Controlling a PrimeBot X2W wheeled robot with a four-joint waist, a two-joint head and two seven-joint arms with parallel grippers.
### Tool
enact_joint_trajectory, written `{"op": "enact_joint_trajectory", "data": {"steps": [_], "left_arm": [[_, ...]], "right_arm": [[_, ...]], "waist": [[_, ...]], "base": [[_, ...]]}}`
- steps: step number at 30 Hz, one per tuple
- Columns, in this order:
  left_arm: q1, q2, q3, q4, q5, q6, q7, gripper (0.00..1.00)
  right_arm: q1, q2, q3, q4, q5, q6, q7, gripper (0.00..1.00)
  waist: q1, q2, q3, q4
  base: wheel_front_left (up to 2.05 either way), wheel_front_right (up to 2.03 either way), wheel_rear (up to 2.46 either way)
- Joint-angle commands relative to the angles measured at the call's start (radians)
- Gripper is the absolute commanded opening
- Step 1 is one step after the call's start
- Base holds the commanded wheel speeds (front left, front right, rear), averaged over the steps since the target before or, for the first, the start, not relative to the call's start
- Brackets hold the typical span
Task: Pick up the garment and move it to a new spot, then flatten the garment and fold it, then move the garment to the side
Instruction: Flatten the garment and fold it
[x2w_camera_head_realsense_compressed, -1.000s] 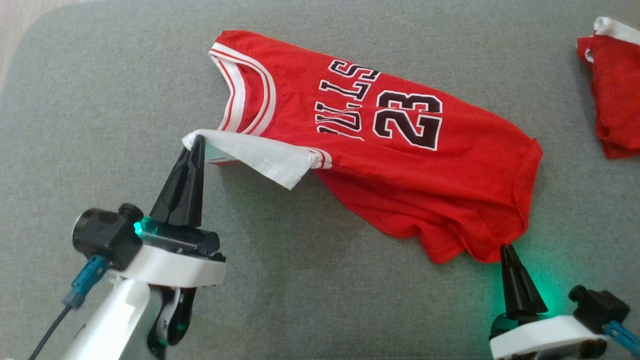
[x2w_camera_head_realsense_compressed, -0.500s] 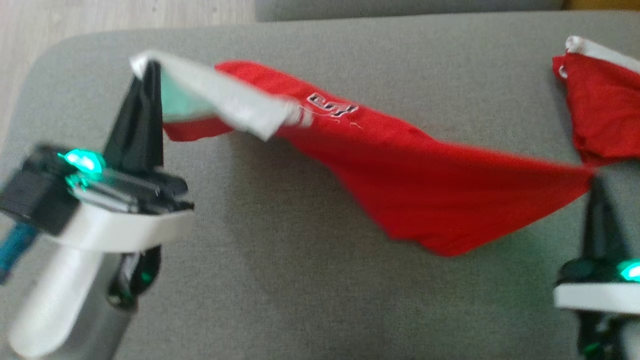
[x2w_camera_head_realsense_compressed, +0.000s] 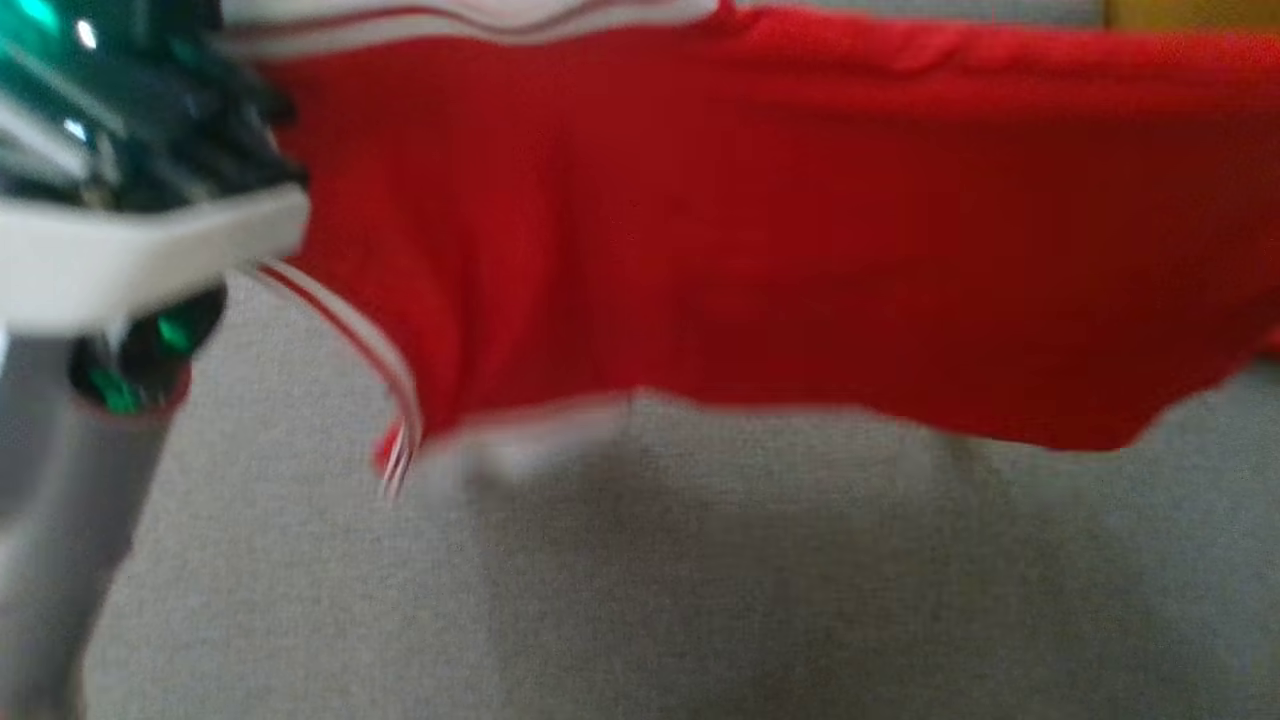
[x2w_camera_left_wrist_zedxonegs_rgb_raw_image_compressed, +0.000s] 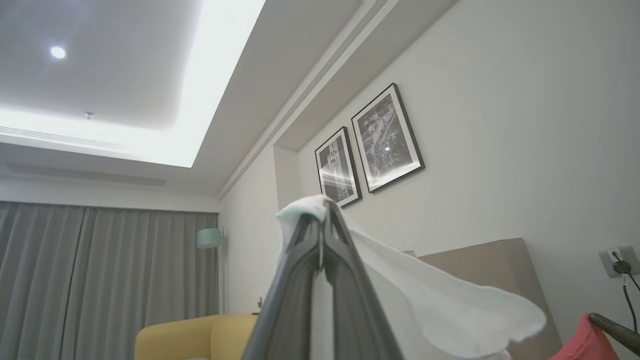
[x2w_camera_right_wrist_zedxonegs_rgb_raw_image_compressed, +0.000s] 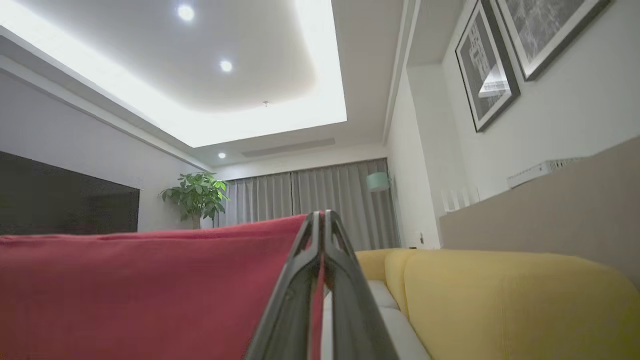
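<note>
Left wrist view: left claw pinches garment aloft.

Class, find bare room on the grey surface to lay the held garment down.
Free: the grey surface below the hanging hem of the garment, right of the left arm. Crowded: the upper half, where the garment hangs stretched across.

Left tool shows dark tapered fingers, white collar, green lights.
</note>
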Motion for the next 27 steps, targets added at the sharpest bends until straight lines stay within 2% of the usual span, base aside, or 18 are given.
{"op": "enact_joint_trajectory", "data": {"steps": [1, 5, 12, 18, 24, 26, 27], "left_arm": [[-0.077, 0.03, 0.053, 0.003, -0.016, -0.006, 0.016, 0.0], [-0.177, 0.015, 0.043, 0.109, -0.046, -0.023, 0.047, 0.0], [-0.367, -0.011, -0.017, 0.367, -0.025, -0.048, 0.074, 0.0], [-0.584, -0.038, -0.038, 0.552, -0.033, -0.062, 0.007, 0.0], [-0.719, -0.035, -0.094, 0.627, -0.107, -0.065, -0.069, 0.0], [-0.713, -0.018, -0.132, 0.618, -0.145, -0.065, -0.084, 0.0], [-0.681, 0.012, -0.168, 0.599, -0.178, -0.065, -0.097, 0.0]], "right_arm": [[-0.066, -0.049, 0.016, -0.011, 0.001, -0.002, 0.0, 0.0], [-0.222, -0.103, 0.08, 0.075, -0.037, -0.002, 0.024, 0.0], [-0.554, -0.084, 0.234, 0.297, -0.084, -0.002, 0.047, 0.0], [-0.845, -0.081, 0.286, 0.501, -0.143, -0.002, 0.019, 0.0], [-1.027, -0.104, 0.297, 0.6, -0.202, -0.002, 0.0, 0.0], [-1.039, -0.12, 0.305, 0.609, -0.208, -0.002, -0.001, 0.0], [-1.024, -0.131, 0.306, 0.604, -0.209, -0.002, -0.002, 0.0]], "waist": [[0.0001, 0.0, 0.007, 0.002], [0.0001, 0.0, 0.05, 0.01], [0.0001, 0.0, 0.189, 0.032], [0.0001, 0.0, 0.314, 0.05], [0.0001, 0.0, 0.372, 0.068], [0.0001, 0.0, 0.379, 0.076], [0.0001, 0.0, 0.382, 0.083]], "base": [[0.0, 0.0, 0.0], [0.0, 0.0, 0.0], [0.0, 0.0, 0.0], [0.0, 0.0, 0.0], [0.0, 0.0, 0.0], [0.0, 0.0, 0.0], [0.0, 0.0, 0.0]]}}
